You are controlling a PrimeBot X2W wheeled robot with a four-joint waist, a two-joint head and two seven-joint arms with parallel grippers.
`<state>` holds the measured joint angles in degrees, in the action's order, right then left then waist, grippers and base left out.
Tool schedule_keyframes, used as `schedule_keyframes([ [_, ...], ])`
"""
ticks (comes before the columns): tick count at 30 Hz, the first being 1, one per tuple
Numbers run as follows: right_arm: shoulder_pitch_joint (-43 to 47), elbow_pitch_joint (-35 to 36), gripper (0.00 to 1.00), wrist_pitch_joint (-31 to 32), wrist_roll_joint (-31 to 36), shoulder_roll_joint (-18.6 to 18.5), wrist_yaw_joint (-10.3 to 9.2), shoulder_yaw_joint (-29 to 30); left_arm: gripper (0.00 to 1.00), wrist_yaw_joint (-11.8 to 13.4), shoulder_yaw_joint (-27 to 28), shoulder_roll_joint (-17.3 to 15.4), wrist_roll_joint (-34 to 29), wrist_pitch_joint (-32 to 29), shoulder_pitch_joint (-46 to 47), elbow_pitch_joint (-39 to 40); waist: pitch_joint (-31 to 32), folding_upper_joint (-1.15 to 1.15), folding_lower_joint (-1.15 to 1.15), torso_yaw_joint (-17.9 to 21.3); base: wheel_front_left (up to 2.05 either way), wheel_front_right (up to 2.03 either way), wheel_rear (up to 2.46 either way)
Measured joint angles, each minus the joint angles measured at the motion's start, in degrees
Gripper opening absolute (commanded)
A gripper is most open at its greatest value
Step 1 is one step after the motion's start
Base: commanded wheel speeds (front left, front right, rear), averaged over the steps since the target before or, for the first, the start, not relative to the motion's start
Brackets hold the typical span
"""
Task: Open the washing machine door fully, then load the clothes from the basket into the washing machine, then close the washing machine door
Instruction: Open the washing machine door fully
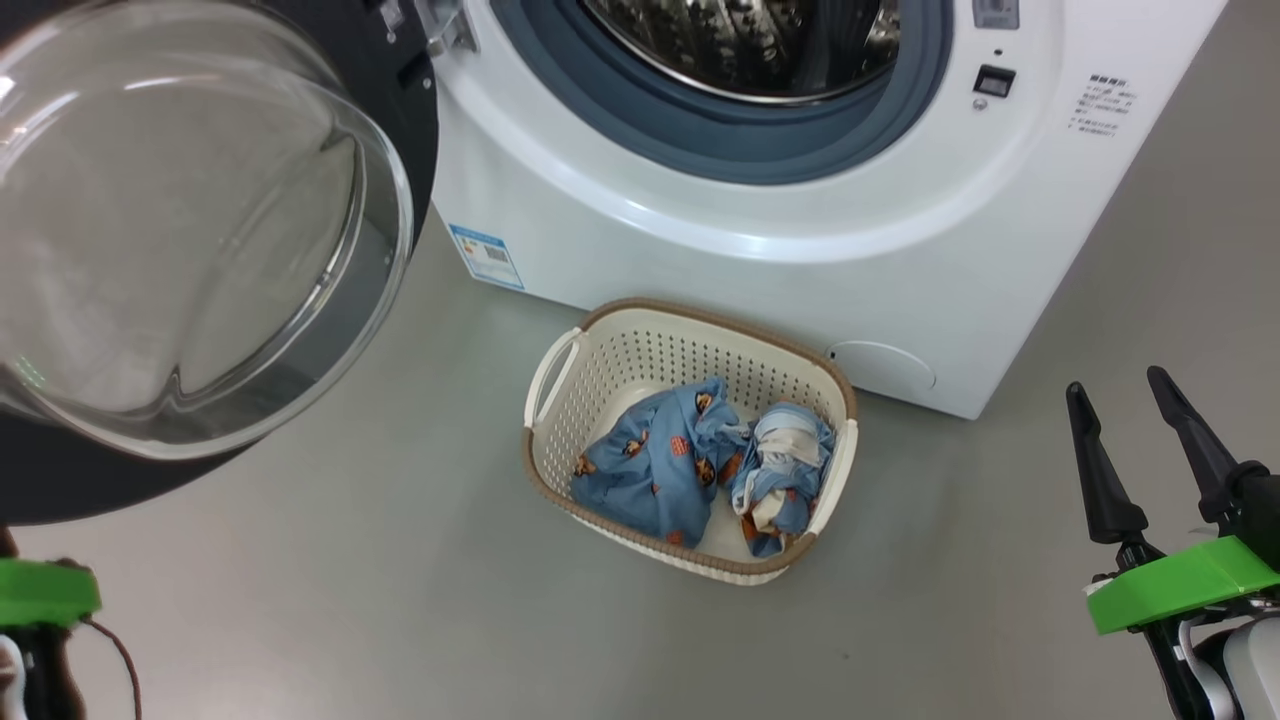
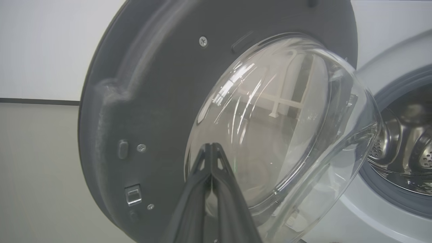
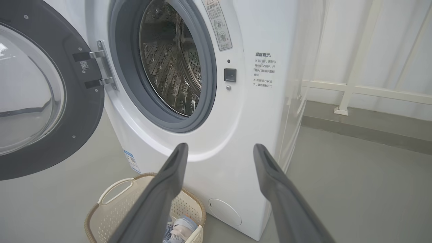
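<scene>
The washing machine door (image 1: 190,230) stands wide open at the upper left of the head view, its clear glass bowl bulging toward the camera and its black ring running down the left edge. The washing machine (image 1: 800,260) takes up the top centre and right, with the steel drum (image 1: 740,40) showing inside the grey-blue gasket (image 1: 720,130) and a blue label sticker (image 1: 485,257) low on its front. Just below the machine, at the centre of the frame, the basket (image 1: 640,365) sits on the grey floor (image 1: 400,600). The clothes (image 1: 660,460) lie crumpled inside it as two light-blue bundles side by side. The right end effector (image 1: 1116,381) hangs at the lower right, well apart from the basket, with its two dark fingers spread wide and nothing between them. In the left wrist view the left end effector (image 2: 211,148) rises from the bottom centre with its fingers pressed together on nothing. Its tip shows against the lower part of the door's glass bowl, and I cannot tell whether it touches it.
</scene>
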<state>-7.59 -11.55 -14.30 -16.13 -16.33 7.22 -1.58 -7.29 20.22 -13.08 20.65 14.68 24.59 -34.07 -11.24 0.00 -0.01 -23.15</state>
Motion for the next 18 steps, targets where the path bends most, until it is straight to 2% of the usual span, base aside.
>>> schedule_keyframes([
  [2,0.0,0.0,1.0,0.0,0.0,0.1,0.0,0.0,0.45,0.0,-1.2,0.2,1.5,0.0,-2.3,2.6,0.9,0.0,0.0,0.2,0.0,0.0,0.0],
  [4,0.1,0.1,1.0,0.0,0.0,0.3,0.0,0.0,0.94,0.0,-2.8,0.3,1.9,0.0,-4.3,4.9,1.6,0.0,0.0,0.6,0.0,0.0,0.0],
  [5,0.2,0.1,1.0,0.0,0.0,0.4,0.0,-0.1,1.0,0.0,-3.6,0.5,1.9,0.0,-5.3,6.0,2.0,0.0,0.0,0.8,0.0,0.0,0.0],
  [18,1.5,0.7,1.0,0.0,0.0,1.8,0.0,0.3,1.0,0.0,-11.8,2.1,1.9,0.0,-12.8,12.8,4.1,0.0,0.01,6.7,0.0,0.0,0.0],
])
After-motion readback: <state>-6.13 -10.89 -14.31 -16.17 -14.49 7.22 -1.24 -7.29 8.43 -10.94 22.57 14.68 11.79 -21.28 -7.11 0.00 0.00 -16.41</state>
